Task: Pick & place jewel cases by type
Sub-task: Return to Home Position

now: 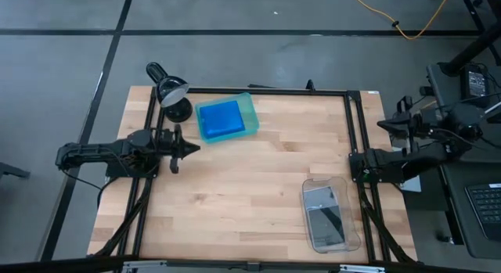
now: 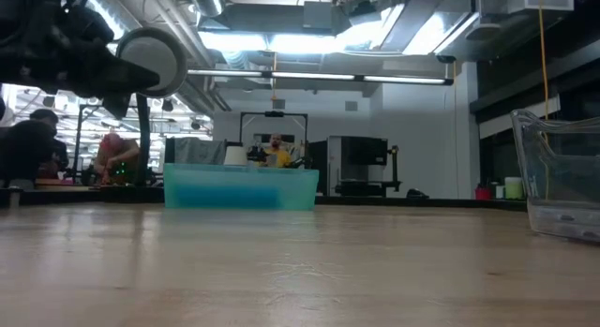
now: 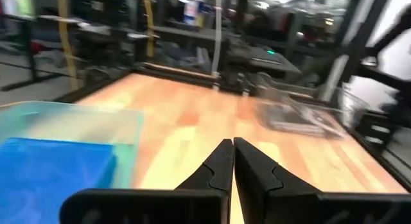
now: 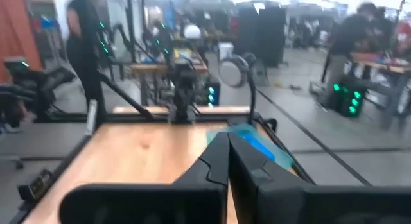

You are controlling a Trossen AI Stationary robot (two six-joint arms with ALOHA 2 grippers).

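While bright blue rectangular plastic jewel cases (image 1: 219, 120) are lying in the translucent green tray (image 1: 249, 109), grey-clear square ones (image 1: 323, 214) are sitting in the clear plastic tray (image 1: 332, 180).
The left hand (image 1: 194, 147) is hovering near the green tray and the right hand (image 4: 227, 139) at the right edge of the wooden surface (image 1: 250, 187), both pinched closed, holding nothing.

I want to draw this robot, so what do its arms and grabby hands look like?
The left arm and right arm are both black, built from chunky jointed pieces. The left gripper and right gripper look alike. Each has two flat black fingers with angular edges that narrow to a point, and they sit on a wide black bar. No markings show on them.
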